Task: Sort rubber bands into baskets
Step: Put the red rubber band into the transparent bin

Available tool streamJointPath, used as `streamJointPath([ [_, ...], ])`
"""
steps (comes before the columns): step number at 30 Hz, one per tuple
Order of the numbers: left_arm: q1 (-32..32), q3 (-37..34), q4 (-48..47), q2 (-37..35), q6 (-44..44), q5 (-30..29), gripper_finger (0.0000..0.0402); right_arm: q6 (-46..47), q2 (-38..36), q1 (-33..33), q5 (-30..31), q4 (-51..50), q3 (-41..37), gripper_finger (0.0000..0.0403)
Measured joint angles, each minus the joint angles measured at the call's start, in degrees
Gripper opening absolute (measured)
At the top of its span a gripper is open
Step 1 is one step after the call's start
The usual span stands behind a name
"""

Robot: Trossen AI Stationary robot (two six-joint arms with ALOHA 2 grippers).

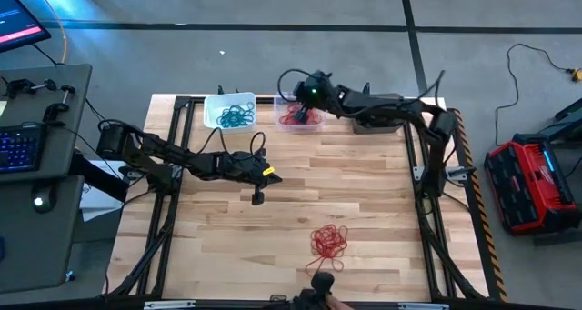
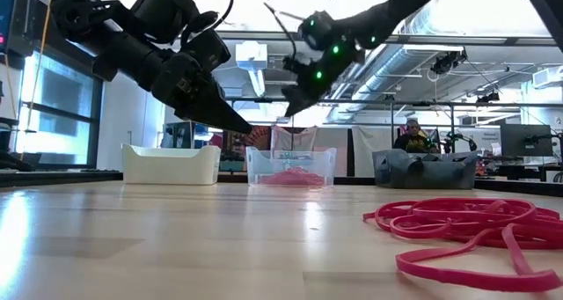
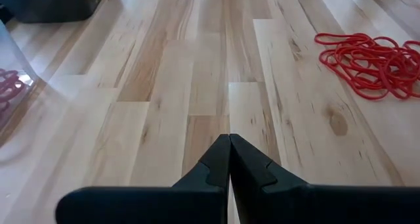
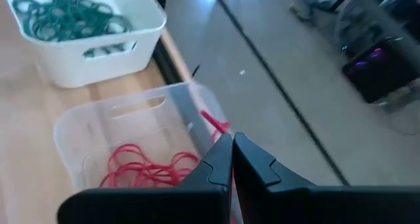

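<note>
right gripper [image 1: 297,112]: over the clear basket [image 1: 303,119] at the far edge of the table, fingers pinched together on a red band [image 4: 215,123] that dangles at the basket's rim. Looks like mid-drop.
left gripper [image 1: 257,197]: mid-table, above bare wood, jaws fully closed, nothing between them. Waiting, or on its way to the next pick.
red pile [image 1: 328,242]: loose tangle of red rubber bands on the table, near the front edge, well apart from all baskets. Left wrist view shows it ahead and off to one side [image 3: 367,63].
white basket [image 1: 230,111]: just beside the clear one, holds teal bands [image 4: 65,17].
clear basket contents: red bands already inside [image 4: 147,166].
grey basket [image 2: 425,169]: seen in the low view, past the clear one; contents can't be read. In the high view it's hidden under the right arm.
step in hand: release red into clear. Judgement: the gripper sits near the rim, so it should shift toward the basket's centre before opening, else the band can land on the wall or fall outside.
release tip: open wide and pause; thin elastic tends to cling to the pads, so lift straight up only once it has dropped.
next pick: left should open before descending on the red pile and take one edge strand, not the centre knot.
risk: tangled bands coming up as a clump.
</note>
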Motion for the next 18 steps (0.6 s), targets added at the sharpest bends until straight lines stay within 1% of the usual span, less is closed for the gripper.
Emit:
streamJointPath([
  [2, 0.0, 0.0, 0.0, 0.0, 0.0, 0.0, 0.0, 1.4, 1.7, -0.5, -1.5, 0.5, 0.0, 0.0],
  [4, 0.0, 0.0, 0.0, 0.0, 0.0, 0.0, 0.0, 3.3, 3.0, -0.9, -1.7, 0.7, 0.0, 0.0002],
  [7, 0.0, 0.0, 0.0, 0.0, 0.0, 0.0, 0.0, 3.7, 4.3, -0.9, -1.7, -0.1, 0.0, 0.0021],
  [10, 0.0, 0.0, 0.0, 0.0, 0.0, 0.0, 0.0, 4.2, 4.6, -0.6, -1.6, -0.9, 0.0, 0.0062],
  [14, 0.0, 0.0, 0.0, 0.0, 0.0, 0.0, 0.0, 5.8, 4.3, 0.7, 2.5, -1.3, 0.5, 0.0131],
  [16, 0.0, 0.0, 0.0, 0.0, 0.0, 0.0, 0.0, 5.6, 3.6, 1.7, 3.1, -4.7, 2.2, 0.0159],
  [18, 0.0, 0.0, 0.0, 0.0, 0.0, 0.0, 0.0, 5.4, 2.6, 2.8, 2.0, -9.7, 4.4, 0.0171],
])
